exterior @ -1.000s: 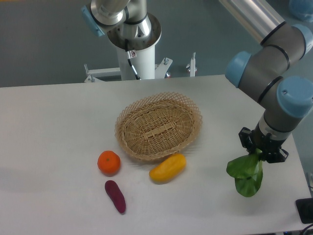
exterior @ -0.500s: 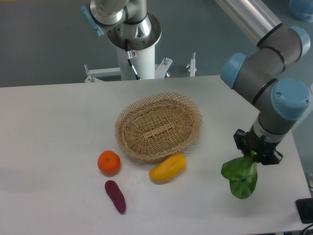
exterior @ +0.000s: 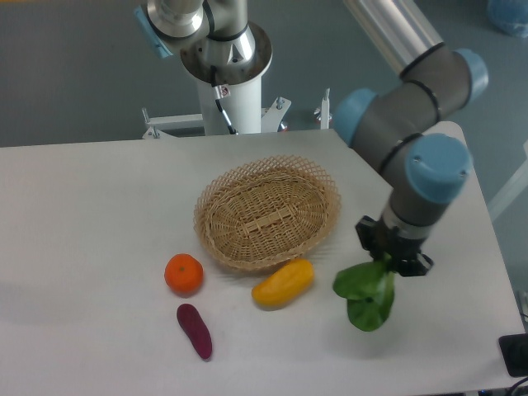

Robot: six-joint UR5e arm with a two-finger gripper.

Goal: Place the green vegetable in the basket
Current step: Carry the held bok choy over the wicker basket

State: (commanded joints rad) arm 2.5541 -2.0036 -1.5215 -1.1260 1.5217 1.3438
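Here we are seeing the gripper (exterior: 391, 262) clamping the green vegetable (exterior: 365, 294) by its stem. It is hanging leaves down — long axis near vertical — right of the basket (exterior: 216, 200).

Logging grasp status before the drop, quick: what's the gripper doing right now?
Gripper: closed on the green vegetable, which hangs from it, lifted, to the right of the basket.

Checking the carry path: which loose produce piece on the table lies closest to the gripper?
The yellow oblong fruit, just left of the gripper holding the green vegetable; orange and purple pieces lie farther left.
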